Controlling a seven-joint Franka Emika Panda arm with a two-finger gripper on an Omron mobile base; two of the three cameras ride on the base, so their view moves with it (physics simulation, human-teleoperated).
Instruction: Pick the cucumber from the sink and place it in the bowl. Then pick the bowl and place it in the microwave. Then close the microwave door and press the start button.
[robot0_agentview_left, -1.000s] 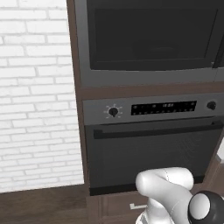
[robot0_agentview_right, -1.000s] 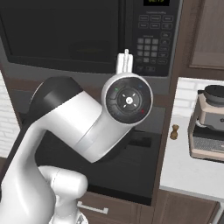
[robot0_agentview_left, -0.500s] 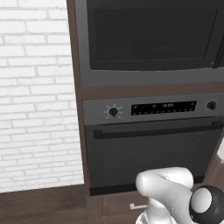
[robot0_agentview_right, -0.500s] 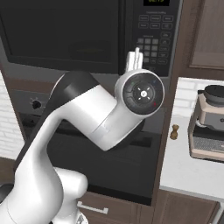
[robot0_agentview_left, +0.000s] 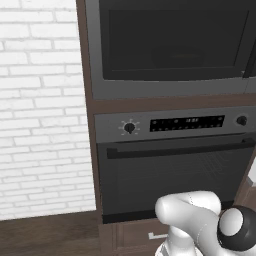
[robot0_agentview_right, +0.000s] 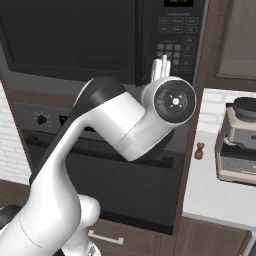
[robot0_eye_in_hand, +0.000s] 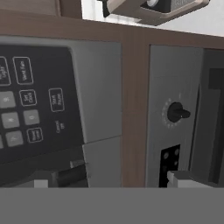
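Basically microwave (robot0_agentview_right: 100, 40) door (robot0_agentview_left: 175, 42) is shut, flush w/ its frame, dark window facing out. Gripper (robot0_agentview_right: 161, 67) is raised right at the keypad (robot0_agentview_right: 176, 42) on the microwave's right side, fingers pointing into the buttons; contact can't tell. Finger gap is open. Hand view is rolled sideways: keypad buttons (robot0_eye_in_hand: 30, 109) just ahead of tips, oven knob (robot0_eye_in_hand: 177, 112) beyond. Oven (robot0_agentview_left: 175, 170) sits below gripper, coffee machine (robot0_agentview_right: 237, 142) on counter off to its right.

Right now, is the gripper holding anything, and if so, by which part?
Nothing is held. The gripper is up at the microwave's keypad, its fingers apart, with no object between them. The microwave door is shut.
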